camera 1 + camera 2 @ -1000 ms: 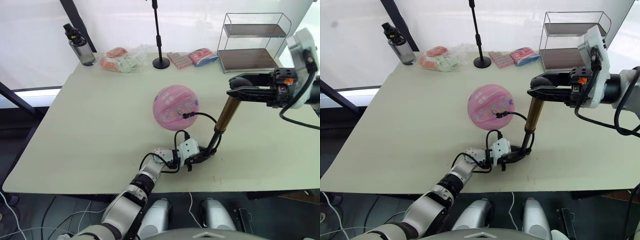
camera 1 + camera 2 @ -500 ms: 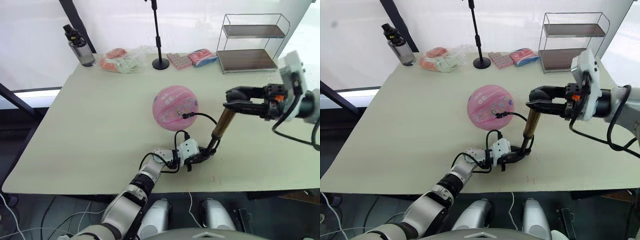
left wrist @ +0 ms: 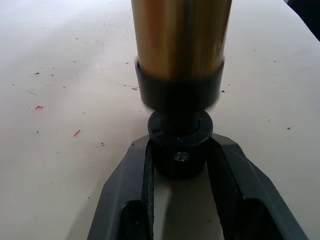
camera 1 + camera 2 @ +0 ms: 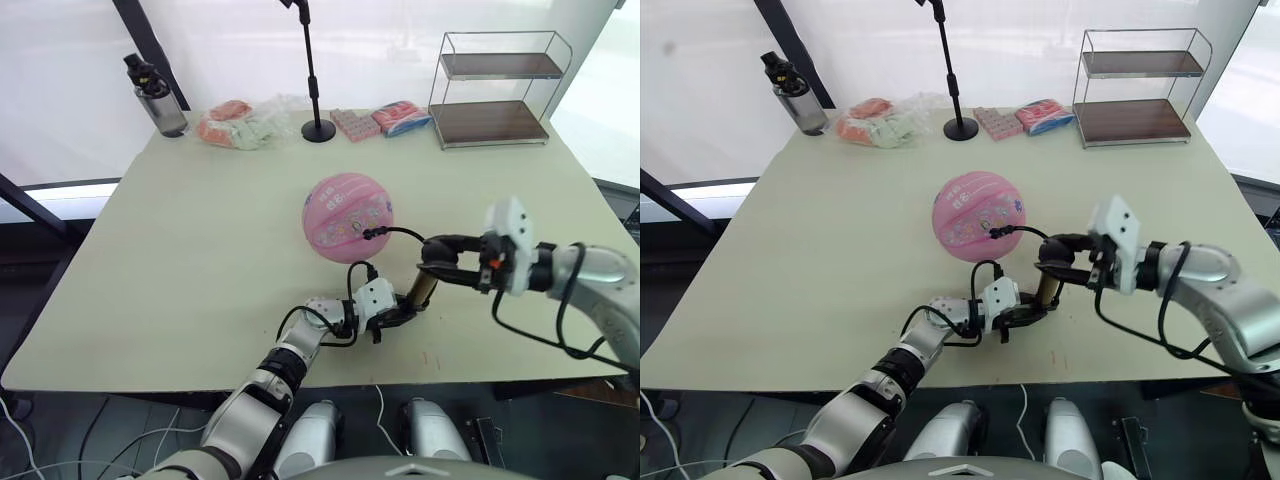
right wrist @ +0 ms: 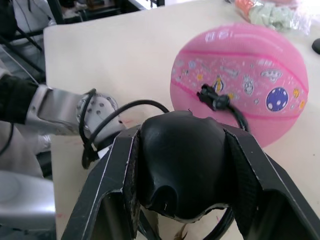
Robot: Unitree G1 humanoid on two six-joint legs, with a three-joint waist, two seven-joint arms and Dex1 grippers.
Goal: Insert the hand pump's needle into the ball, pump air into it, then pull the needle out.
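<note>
The pink ball (image 4: 348, 216) rests mid-table. The needle's black fitting (image 5: 212, 97) sits against the ball's side; its pin is hidden. A thin black hose (image 4: 408, 233) curves from there to the hand pump (image 4: 420, 291), which stands tilted just in front of the ball. My left gripper (image 4: 402, 312) lies low on the table, shut on the pump's black base cap (image 3: 179, 150) beneath the gold barrel (image 3: 180, 35). My right gripper (image 4: 432, 270) is shut on the black handle (image 5: 182, 170), close above the base, so little of the barrel shows.
At the table's far edge stand a microphone stand (image 4: 318, 129), a bottle (image 4: 156, 96), a clear bag of packets (image 4: 245, 121), more packets (image 4: 385, 118) and a two-tier wire shelf (image 4: 495, 90). The pump stands close to the table's front edge.
My right gripper has moved down and toward me with the handle, pressing the pump short. The left gripper and the ball have stayed put.
</note>
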